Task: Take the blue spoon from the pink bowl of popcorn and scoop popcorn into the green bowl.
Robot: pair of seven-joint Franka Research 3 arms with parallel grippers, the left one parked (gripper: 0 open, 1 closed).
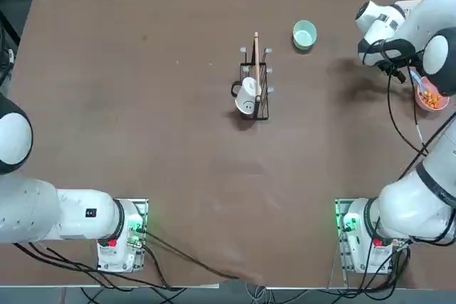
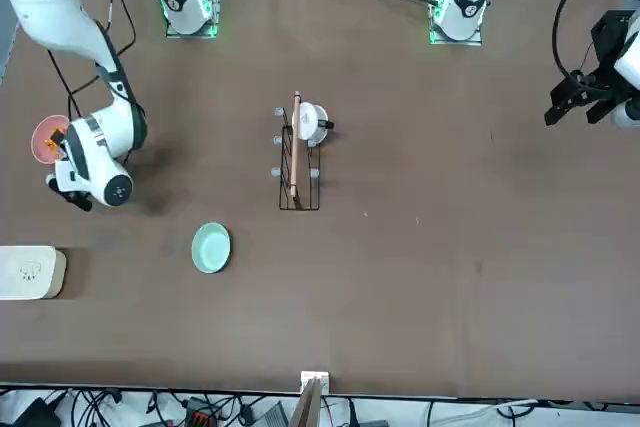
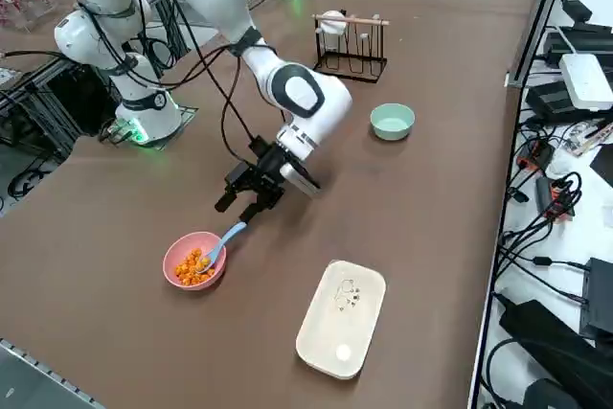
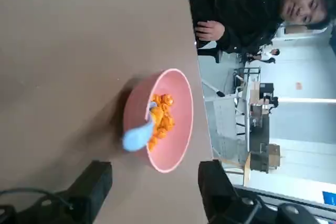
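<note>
Right gripper [image 4: 153, 187] open beside blue spoon [image 4: 137, 136]

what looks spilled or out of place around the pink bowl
Nothing stands out. The popcorn sits inside the pink bowl, the blue spoon leans on its rim, and the right gripper hovers open just beside it.

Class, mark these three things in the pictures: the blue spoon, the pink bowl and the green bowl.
blue spoon [image 3: 228, 237], right side view, middle of its handle.
pink bowl [image 3: 173, 254], right side view, on its rim.
green bowl [image 1: 304, 34], top view, centre of its inside.
</note>
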